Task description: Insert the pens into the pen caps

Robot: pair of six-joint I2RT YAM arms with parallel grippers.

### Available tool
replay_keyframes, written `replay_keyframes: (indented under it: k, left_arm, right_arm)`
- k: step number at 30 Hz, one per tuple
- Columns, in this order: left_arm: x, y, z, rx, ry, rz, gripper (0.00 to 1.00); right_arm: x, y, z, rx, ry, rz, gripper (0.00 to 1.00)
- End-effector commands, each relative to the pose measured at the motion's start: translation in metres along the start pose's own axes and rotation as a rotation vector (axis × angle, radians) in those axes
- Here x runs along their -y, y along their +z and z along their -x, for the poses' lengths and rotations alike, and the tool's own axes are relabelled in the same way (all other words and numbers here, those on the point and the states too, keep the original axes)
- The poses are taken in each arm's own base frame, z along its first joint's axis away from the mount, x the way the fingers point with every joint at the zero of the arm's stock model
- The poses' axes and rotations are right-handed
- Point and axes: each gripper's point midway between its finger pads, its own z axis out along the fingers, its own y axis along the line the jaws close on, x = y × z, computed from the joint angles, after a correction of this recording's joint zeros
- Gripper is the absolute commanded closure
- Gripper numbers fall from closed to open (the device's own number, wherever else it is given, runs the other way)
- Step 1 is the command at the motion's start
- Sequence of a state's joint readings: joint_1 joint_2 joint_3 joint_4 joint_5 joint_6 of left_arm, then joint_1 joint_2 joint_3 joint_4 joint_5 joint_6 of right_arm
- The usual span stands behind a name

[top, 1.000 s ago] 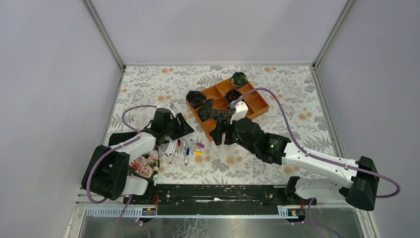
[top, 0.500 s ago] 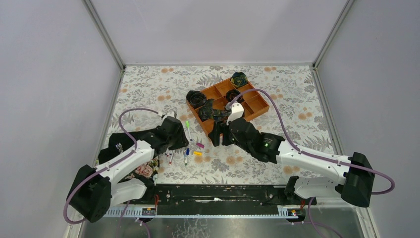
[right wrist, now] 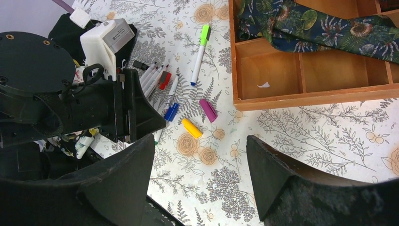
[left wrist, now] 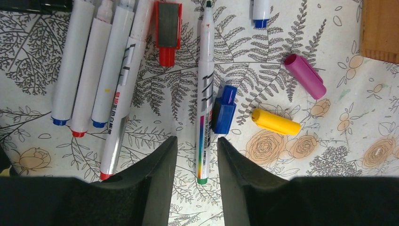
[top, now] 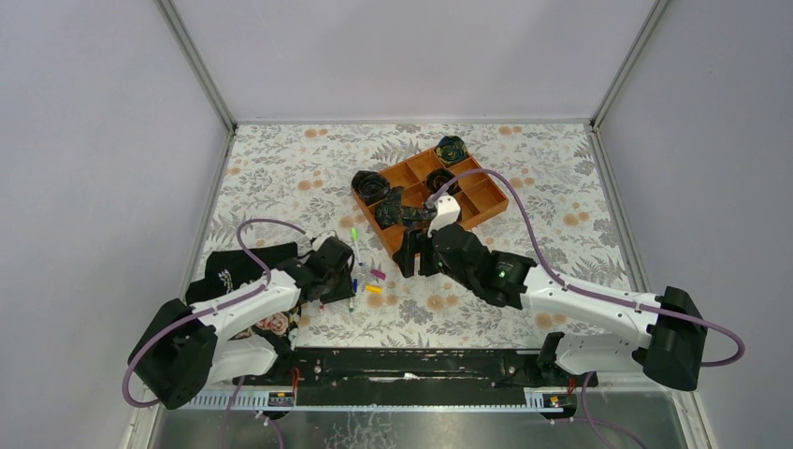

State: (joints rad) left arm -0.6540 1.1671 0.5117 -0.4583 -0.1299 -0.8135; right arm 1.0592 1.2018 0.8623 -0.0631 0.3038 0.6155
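The left tool [left wrist: 196, 146], two matte black wedge-shaped fingers, stands partly open astride the green-ended tail of a slim white plastic marker pen [left wrist: 205, 80]. A sliver of gap shows on each side, so it grips nothing. A stubby blue plastic cap [left wrist: 223, 110] touches that pen's right side. A smooth yellow cylindrical cap [left wrist: 275, 122] and a magenta cap [left wrist: 306, 75] lie further right on the fern-printed surface [left wrist: 339, 155]. The right tool [right wrist: 200, 141] gapes wide, empty, near the compartmented wooden tray [right wrist: 301, 99].

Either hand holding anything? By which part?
Nothing held yet. Left hand straddles the green-ended pen near its green end, gaps showing on both sides of the barrel. Right hand open, empty.
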Motion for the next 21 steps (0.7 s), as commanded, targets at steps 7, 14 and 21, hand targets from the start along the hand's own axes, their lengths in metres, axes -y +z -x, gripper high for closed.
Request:
replay_keyframes:
  k: [7, 14, 21]
  left_arm:
    - [-0.010, 0.006, -0.006, -0.002, 0.031, 0.061, 0.78]
    - [-0.019, 0.006, -0.012, -0.021, 0.040, 0.090, 0.98]
    - [0.007, -0.020, 0.010, 0.096, 0.059, -0.070, 1.00]
  right_arm:
    - [0.001, -0.004, 0.011, 0.057, 0.059, 0.005, 0.23]
    - [0.002, -0.004, 0.010, 0.059, 0.074, 0.009, 0.23]
    - [-0.013, 0.000, 0.005, 0.037, 0.108, 0.084, 0.23]
